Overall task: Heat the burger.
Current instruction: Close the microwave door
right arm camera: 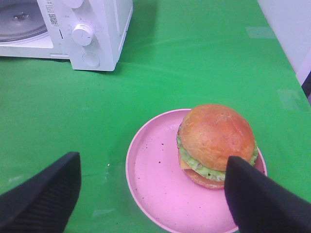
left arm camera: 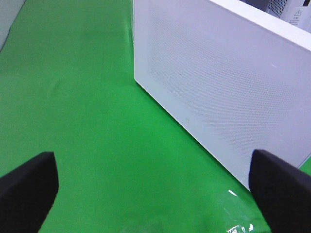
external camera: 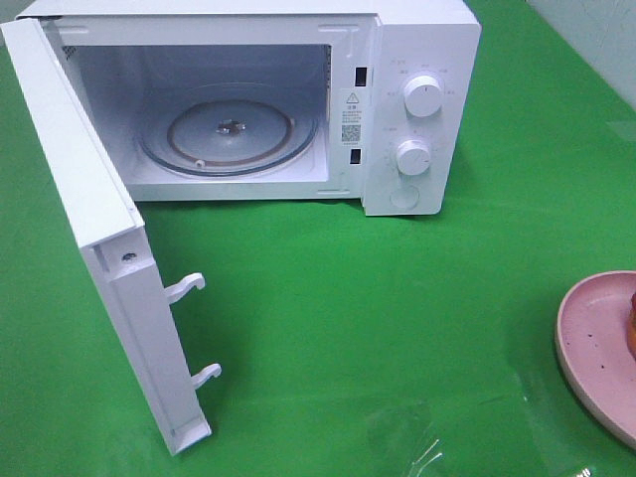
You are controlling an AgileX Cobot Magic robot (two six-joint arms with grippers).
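From above, the boxy white microwave (external camera: 298, 99) stands door (external camera: 89, 248) swung wide, its round glass turntable (external camera: 229, 134) bare, on smooth green cloth (external camera: 397, 298). Left wrist: the left gripper (left arm camera: 155, 187) is spread, beside the door's dotted panel. Right wrist: the right gripper (right arm camera: 150, 194) is released above the glossy burger (right arm camera: 216, 143) on the speckled pink plate (right arm camera: 155, 179)
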